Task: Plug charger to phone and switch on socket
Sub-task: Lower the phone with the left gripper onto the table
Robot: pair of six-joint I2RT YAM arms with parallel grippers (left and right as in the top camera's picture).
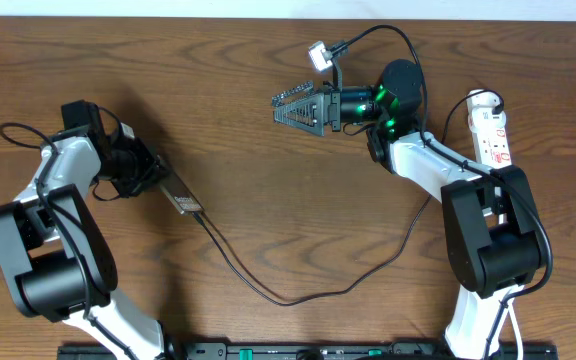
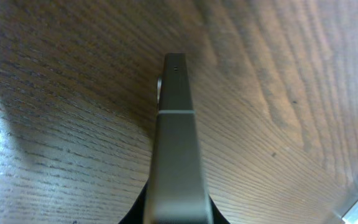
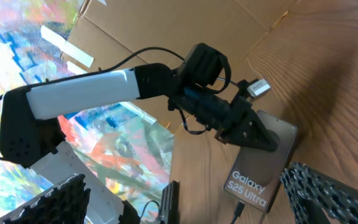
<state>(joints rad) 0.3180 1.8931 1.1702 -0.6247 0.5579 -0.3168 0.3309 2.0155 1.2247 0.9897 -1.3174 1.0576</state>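
Gripped the flat, smooth bronze phone (image 1: 184,203) in the clenched left hand (image 1: 163,188), at nine o'clock on the grained wooden worktop (image 1: 298,200). Spread wide, holding nothing, the ridged right hand (image 1: 286,108) near twelve. Looped the thin black charger (image 1: 268,295) from the phone's end toward six. Found the long white socket (image 1: 492,130) at three, near the edge.

You have one surface (image 1: 298,200) in view. On your rig, count two arms: one left arm (image 1: 58,160), one right arm (image 1: 423,165). Count two hands: one left hand (image 1: 153,175), one right hand (image 1: 280,108). Loose items total three: one phone (image 1: 183,202), one charger (image 1: 288,300), one socket (image 1: 491,125). The socket carries one round plug (image 1: 484,99) at its end.
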